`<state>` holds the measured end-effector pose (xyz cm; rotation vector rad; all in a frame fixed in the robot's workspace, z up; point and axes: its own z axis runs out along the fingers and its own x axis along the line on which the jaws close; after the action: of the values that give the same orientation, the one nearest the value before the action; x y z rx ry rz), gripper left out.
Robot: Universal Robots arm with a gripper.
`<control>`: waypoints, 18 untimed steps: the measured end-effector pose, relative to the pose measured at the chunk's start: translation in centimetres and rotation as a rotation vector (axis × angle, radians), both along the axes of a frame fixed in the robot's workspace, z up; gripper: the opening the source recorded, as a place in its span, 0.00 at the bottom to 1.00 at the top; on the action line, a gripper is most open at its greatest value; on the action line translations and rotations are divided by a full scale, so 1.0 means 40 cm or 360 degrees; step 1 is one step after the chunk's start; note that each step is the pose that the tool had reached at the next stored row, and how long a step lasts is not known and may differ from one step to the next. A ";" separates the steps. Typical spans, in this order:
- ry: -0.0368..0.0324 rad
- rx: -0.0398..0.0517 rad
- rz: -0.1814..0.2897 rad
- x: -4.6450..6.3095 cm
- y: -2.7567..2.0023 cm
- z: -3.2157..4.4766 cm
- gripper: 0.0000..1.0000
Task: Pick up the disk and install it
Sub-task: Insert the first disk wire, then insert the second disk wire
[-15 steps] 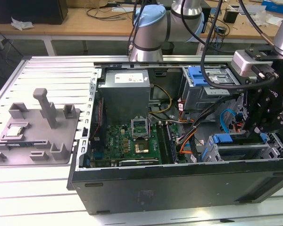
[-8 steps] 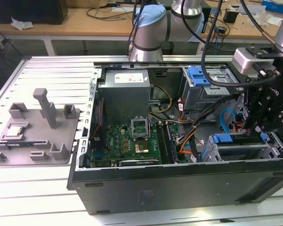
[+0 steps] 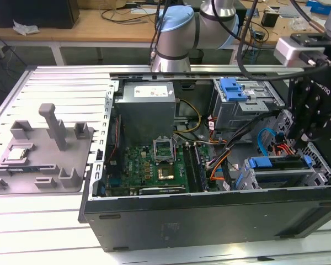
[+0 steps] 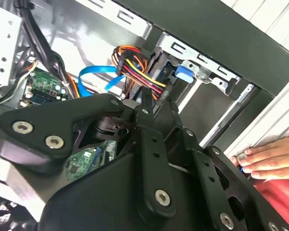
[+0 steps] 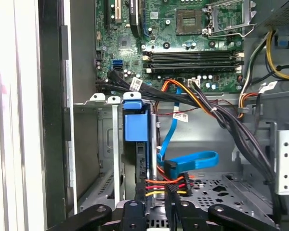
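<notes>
We see the disk (image 5: 136,126) seated edge-up in the drive cage of the open computer case (image 3: 209,212), its blue carrier at about four o'clock in the exterior view. The claw (image 3: 311,124) hangs just above it; it is partly apart. A hand (image 4: 265,161) rests on the table edge.
</notes>
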<state>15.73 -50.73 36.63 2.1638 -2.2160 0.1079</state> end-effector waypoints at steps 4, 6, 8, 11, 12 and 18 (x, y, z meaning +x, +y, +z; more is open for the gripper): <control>0.0000 -0.0013 0.0000 0.000 0.025 0.024 0.30; 0.0000 -0.0025 0.0000 0.000 0.043 0.032 0.30; 0.0000 -0.0029 0.0000 0.000 0.046 0.032 0.30; 0.0000 -0.0030 0.0000 0.000 0.046 0.033 0.30; 0.0000 -0.0031 0.0000 0.000 0.046 0.032 0.30; 0.0000 -0.0033 0.0000 0.000 0.046 0.033 0.30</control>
<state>15.72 -48.90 37.93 2.1532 -2.2048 0.1304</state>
